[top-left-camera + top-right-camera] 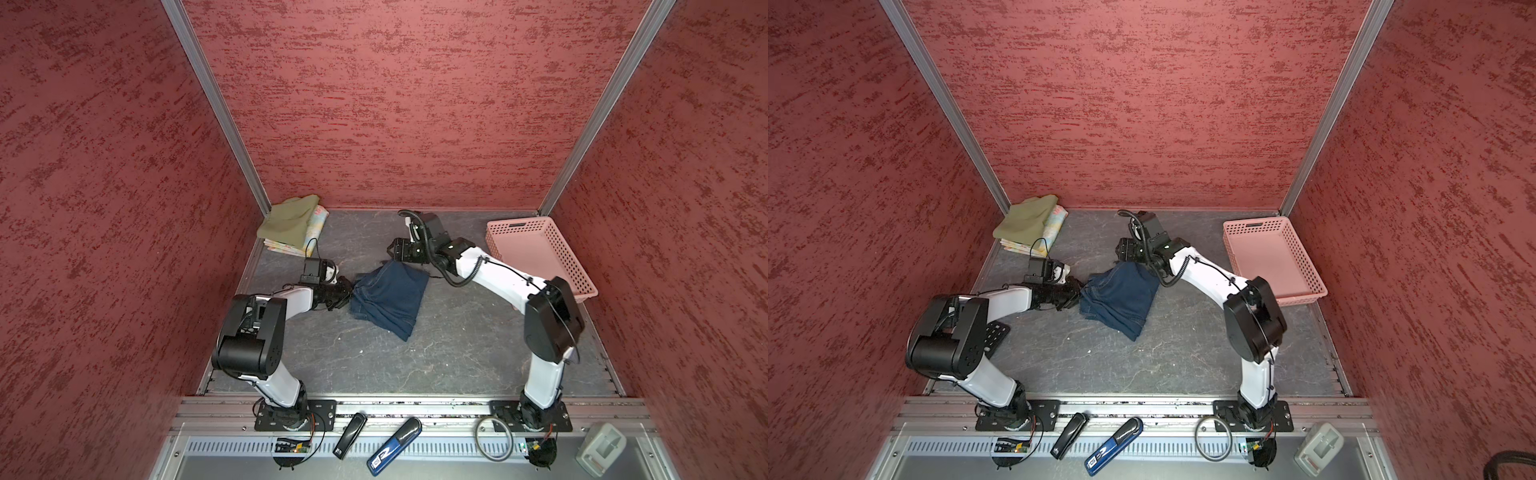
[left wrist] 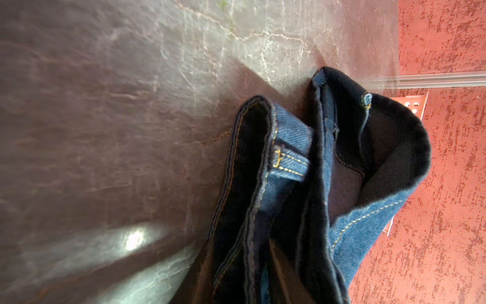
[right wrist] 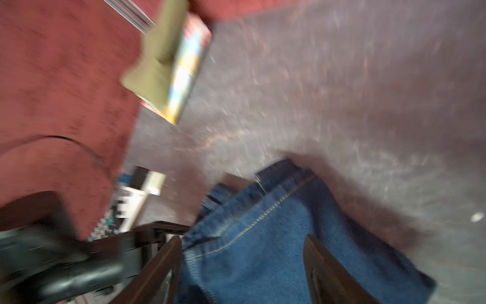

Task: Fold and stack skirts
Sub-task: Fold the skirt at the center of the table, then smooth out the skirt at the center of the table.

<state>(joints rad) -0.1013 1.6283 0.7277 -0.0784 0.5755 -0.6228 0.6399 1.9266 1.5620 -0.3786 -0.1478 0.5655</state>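
Note:
The dark-blue denim skirt (image 1: 390,299) (image 1: 1121,295) lies folded over in the middle of the table. My left gripper (image 1: 348,291) (image 1: 1079,291) is at its left edge, closing, with waistband folds (image 2: 289,171) lying between its fingers (image 2: 201,273). My right gripper (image 1: 392,249) (image 1: 1121,247) hangs open well above the skirt's far corner. The denim (image 3: 249,250) shows between its spread fingers (image 3: 163,268), and that view is blurred. In the back left corner the olive-green skirt (image 1: 291,220) (image 1: 1027,216) (image 3: 157,65) lies folded on the floral skirt (image 1: 318,216) (image 1: 1054,224) (image 3: 186,73).
A pink perforated basket (image 1: 569,257) (image 1: 1304,266) stands empty at the right wall. Red walls close in three sides. On the front rail lie a black stapler (image 1: 350,434), a blue tool (image 1: 395,446) and a cable ring (image 1: 494,442).

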